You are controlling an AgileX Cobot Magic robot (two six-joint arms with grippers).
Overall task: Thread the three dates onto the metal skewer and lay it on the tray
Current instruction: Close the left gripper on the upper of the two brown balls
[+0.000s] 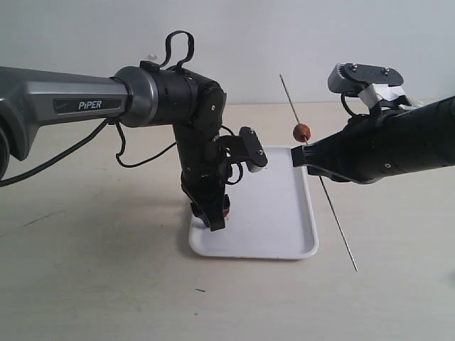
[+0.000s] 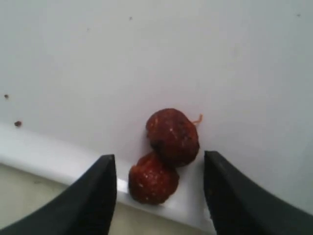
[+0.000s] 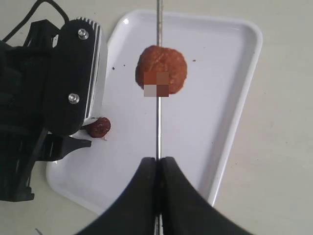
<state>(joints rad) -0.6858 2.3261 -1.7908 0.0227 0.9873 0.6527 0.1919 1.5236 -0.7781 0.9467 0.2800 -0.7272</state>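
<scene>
One date (image 1: 302, 131) is threaded on the skewer (image 1: 334, 213), which is clamped in the right gripper (image 3: 157, 164) over the tray (image 1: 281, 220). Two dates (image 2: 172, 136) are left at the tray's rim, flanked by the left gripper (image 2: 159, 161), its jaws apart.

1. "PiPER": white lettering on a dark recessed strip set along the side of the grey forearm link of the left arm (image 1: 90, 104), seen in the exterior view. The word reads left to right along the link.
2. A small pale mark just beside that word, on the same strip, is too small to read.
3. Left and right wrist views carry no legible lettering, numbers or signs.
</scene>
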